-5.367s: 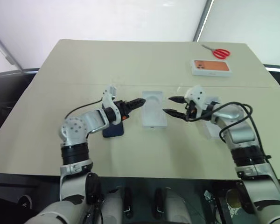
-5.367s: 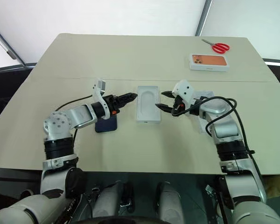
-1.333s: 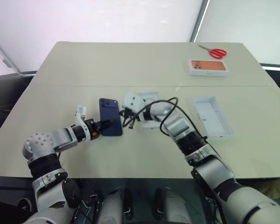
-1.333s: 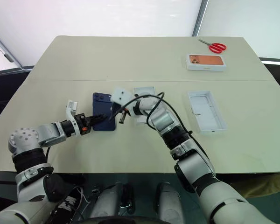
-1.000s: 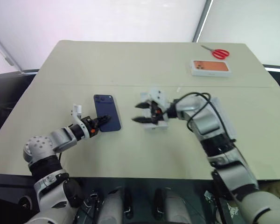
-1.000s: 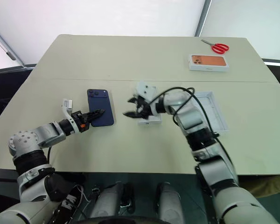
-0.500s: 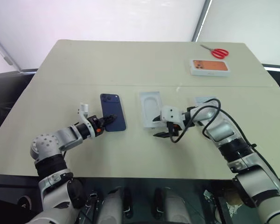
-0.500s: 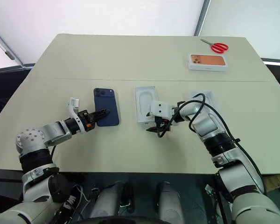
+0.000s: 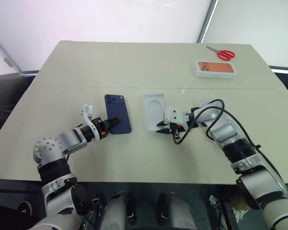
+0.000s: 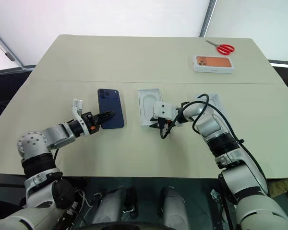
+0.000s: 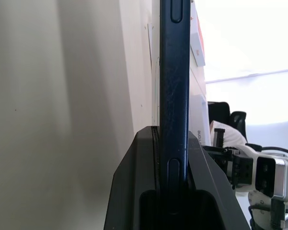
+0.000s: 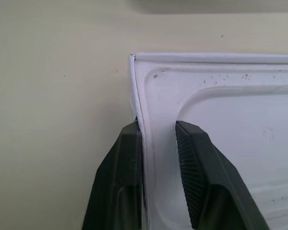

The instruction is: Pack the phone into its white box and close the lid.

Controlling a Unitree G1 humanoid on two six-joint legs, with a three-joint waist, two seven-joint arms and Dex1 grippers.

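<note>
Clamps the left gripper (image 9: 113, 121) on the near end of the navy phone (image 9: 118, 118), left of the white insert (image 9: 153, 108), sets the right gripper (image 9: 159, 127) slightly parted astride its near rim, and leaves the white box (image 9: 207, 102) at right unfilled, unclosed.

The phone (image 9: 117, 120) is sitting left of centre in the frame, its left edge lying between the left end effector (image 9: 113, 122) fingers. Just right of it, the insert (image 9: 154, 111) is lying on the surface (image 9: 134, 67), the right end effector (image 10: 158, 126) straddling its near rim. The white box (image 10: 212, 103) is lying further right, the scissors (image 9: 222, 53) and printed box (image 9: 217, 69) sitting at upper right
</note>
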